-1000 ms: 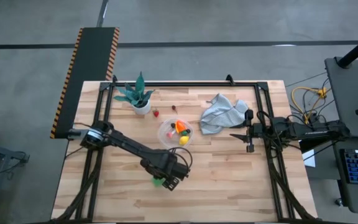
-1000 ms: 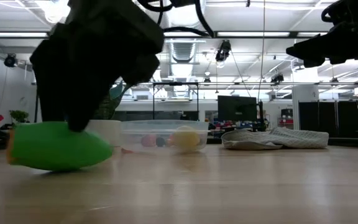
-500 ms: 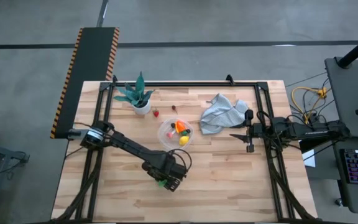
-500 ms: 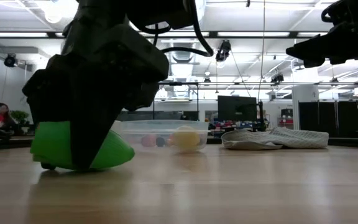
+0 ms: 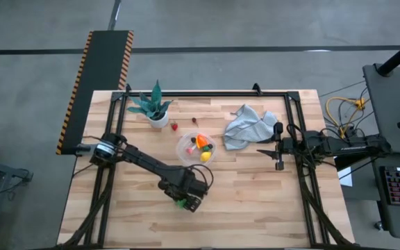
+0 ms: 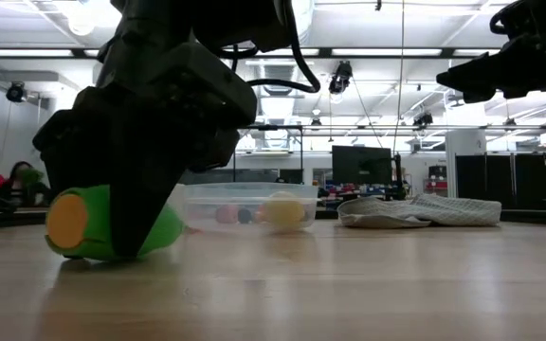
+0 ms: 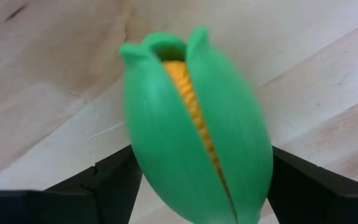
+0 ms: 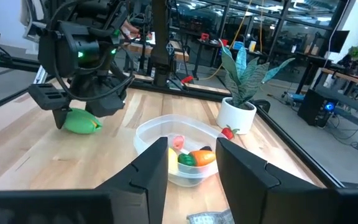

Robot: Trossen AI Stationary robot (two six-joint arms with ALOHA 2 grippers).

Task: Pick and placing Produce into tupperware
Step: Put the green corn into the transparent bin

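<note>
My left gripper (image 5: 186,199) is near the middle of the table's near half, open around a green toy corn cob (image 6: 102,224) with a yellow-orange kernel strip (image 7: 194,118). The round clear tub (image 5: 197,148) stands farther back at the centre and holds orange, yellow, green and pink pieces. A red piece (image 5: 174,126) and a dark brown piece (image 5: 195,120) lie on the wood beyond the tub. My right gripper (image 5: 278,155) hangs open above the right side, beside the grey-blue cloth (image 5: 248,125). My left gripper has the corn cob between its two open fingers, one finger (image 7: 107,183) on each long side (image 7: 138,168), across its length. The fingers come from above, pointing down. The cob lies level at the table top, orange butt end (image 6: 67,221) toward the near edge. It is not lifted clear.
A teal-leaved plant in a white pot (image 5: 154,109) stands at the far left. The crumpled cloth lies right of the tub. A dark metal frame (image 5: 207,93) runs along the table's far edge and sides. Bare wood lies between the left gripper and the tub.
My left gripper has turned about its upright axis while low over the table, and the corn cob has turned with it. The cob lay sideways a second ago with its pointed tip toward the right; now its orange butt end faces the near edge.
</note>
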